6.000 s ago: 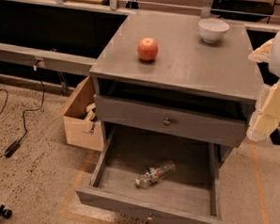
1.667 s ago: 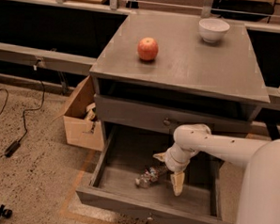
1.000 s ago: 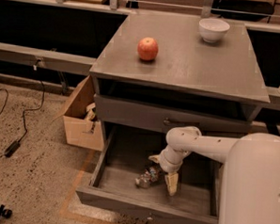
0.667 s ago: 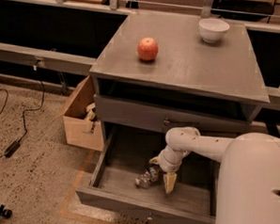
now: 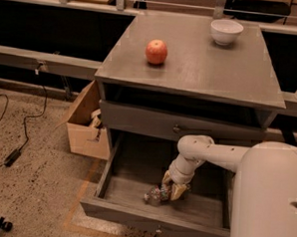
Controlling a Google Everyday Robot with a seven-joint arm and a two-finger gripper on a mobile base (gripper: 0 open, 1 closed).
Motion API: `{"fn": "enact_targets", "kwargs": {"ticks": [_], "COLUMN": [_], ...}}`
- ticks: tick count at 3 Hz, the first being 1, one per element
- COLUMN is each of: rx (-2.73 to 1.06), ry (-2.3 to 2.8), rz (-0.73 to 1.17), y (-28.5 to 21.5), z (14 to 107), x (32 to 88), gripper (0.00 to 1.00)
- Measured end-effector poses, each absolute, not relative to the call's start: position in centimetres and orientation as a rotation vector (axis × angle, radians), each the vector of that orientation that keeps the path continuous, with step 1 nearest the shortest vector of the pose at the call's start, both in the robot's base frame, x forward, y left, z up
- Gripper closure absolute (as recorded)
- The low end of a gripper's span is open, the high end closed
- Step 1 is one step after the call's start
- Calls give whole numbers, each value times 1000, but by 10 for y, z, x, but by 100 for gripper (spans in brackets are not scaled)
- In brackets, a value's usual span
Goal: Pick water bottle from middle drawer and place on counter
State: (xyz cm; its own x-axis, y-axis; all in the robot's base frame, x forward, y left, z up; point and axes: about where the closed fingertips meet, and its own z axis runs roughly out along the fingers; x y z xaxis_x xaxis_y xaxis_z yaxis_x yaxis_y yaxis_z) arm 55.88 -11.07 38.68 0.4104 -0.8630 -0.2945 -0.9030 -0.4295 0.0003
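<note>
The water bottle (image 5: 155, 194) lies on its side on the floor of the open middle drawer (image 5: 129, 208), clear with a coloured label band. My gripper (image 5: 172, 188) is down inside the drawer, at the bottle's right end, with its tan fingers (image 5: 178, 191) on either side of that end. The white arm reaches in from the lower right. The grey counter (image 5: 201, 68) is the cabinet's top, above the drawer.
A red apple (image 5: 156, 51) and a white bowl (image 5: 226, 31) stand on the counter. A shut drawer front with a metal knob (image 5: 176, 127) sits above the open drawer. A cardboard box (image 5: 86, 123) stands on the floor to the left, with cables (image 5: 17, 143) beyond.
My arm came in from the right and reached down into the drawer. The gripper has moved left and lower onto the bottle's right end. The bottle has shifted slightly toward the drawer's front.
</note>
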Motion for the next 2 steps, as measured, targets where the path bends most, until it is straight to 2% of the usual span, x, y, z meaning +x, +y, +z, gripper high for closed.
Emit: {"fn": "enact_targets", "kwargs": {"ticks": [1,2], "rx": [-2428,-2343], "ry": [1675,1830], "rz": [370,315], "y": [-128,-158], "z": [410,452], "x": [541,517], "gripper": [87,100]}}
